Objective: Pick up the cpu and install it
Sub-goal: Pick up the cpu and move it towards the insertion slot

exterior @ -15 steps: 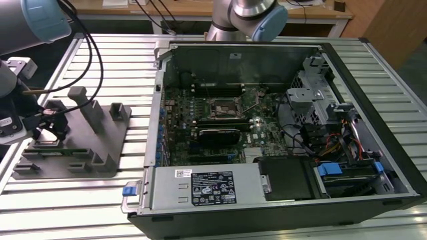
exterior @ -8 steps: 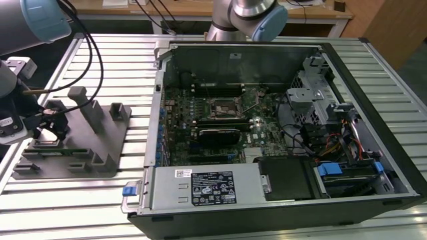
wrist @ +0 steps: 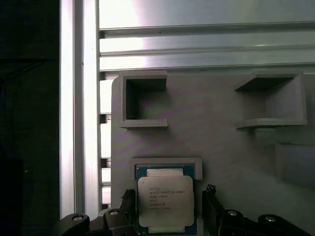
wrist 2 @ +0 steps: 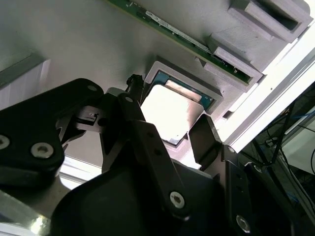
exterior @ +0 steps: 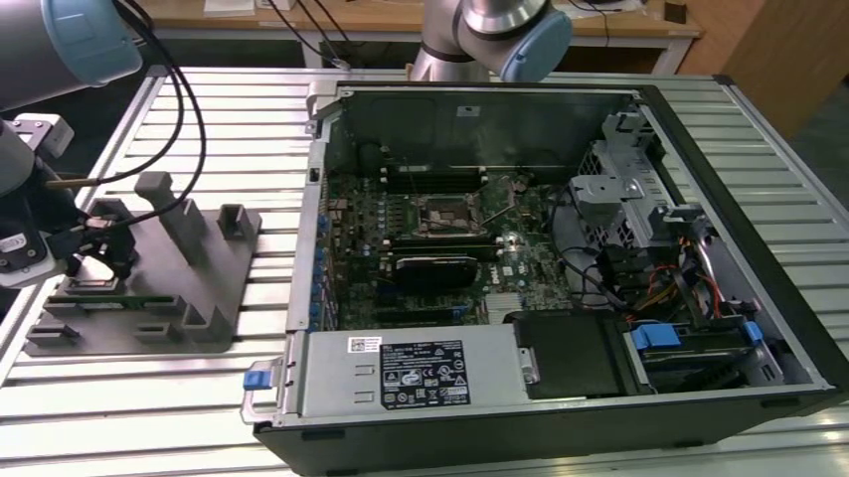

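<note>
We log the cpu (wrist: 165, 204): a small, flat square chip with a silvery top and a greenish rim, lying face-up. It sits level in a walled pocket of the grey fixture (wrist: 221, 147), close to the fixture's edge.

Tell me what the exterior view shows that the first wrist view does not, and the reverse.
The exterior view adds the open case and the socket inside it. The first wrist view adds the cpu, flat in its pocket, with the open tool astride it. Both show the grey fixture and the tool low over it.
</note>
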`<state>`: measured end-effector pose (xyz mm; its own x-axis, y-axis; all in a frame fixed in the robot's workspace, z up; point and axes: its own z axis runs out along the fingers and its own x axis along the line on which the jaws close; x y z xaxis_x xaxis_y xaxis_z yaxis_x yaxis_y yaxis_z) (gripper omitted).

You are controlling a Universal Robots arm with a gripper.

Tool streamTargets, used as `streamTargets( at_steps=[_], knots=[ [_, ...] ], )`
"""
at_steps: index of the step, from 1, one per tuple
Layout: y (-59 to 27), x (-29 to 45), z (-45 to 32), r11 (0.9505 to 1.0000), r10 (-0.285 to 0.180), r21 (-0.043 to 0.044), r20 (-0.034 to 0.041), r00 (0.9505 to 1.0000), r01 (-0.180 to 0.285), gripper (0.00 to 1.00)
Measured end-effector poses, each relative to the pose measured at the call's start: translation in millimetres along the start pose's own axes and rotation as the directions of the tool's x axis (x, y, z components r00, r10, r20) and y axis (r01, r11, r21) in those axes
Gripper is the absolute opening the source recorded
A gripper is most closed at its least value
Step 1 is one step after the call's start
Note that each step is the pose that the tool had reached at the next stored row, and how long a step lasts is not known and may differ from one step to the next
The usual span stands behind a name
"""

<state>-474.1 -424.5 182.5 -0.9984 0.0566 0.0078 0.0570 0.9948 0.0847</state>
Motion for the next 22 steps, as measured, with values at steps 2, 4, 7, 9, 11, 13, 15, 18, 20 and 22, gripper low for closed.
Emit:
streamTargets(
  at_steps=[2, 4, 7, 9, 11, 13, 15, 18, 20, 22],
  knots=[
    [-0.1, -0.1, 0.1, 1.0, 0.0, -0.0032, -0.0002, 1.0, 0.0, 0.65],
    [0.0, 0.0, 0.1, 0.9999, 0.0, -0.0108, -0.0007, 1.0, 0.0, 0.65],
    [0.0, 0.0, 0.1, 0.9999, 0.0, -0.0111, -0.0007, 1.0, 0.0, 0.65],
    [0.0, 0.0, 0.1, 0.9999, 0.0, -0.0112, -0.0008, 1.0, 0.0, 0.65],
    [-0.1, 0.3, 0.2, 0.9999, 0.0, -0.0123, -0.0007, 1.0, 0.0, 0.65],
    [-0.1, 0.5, 0.2, 0.9999, 0.0, -0.0136, -0.0008, 1.0, 0.0, 0.65],
    [-0.1, 0.5, 0.2, 0.9999, 0.0, -0.0136, -0.0008, 1.0, 0.0, 0.65],
    [0.0, 0.6, 0.1, 0.9999, 0.0, -0.0137, -0.0014, 1.0, 0.0, 0.65],
    [-0.1, 0.5, 0.3, 0.9999, 0.001, -0.0131, -0.0146, 0.9999, -0.001, 0.65],
    [0.0, 0.5, 0.3, 0.9999, 0.002, -0.0128, -0.0199, 0.9998, -0.002, 0.65]
  ],
)
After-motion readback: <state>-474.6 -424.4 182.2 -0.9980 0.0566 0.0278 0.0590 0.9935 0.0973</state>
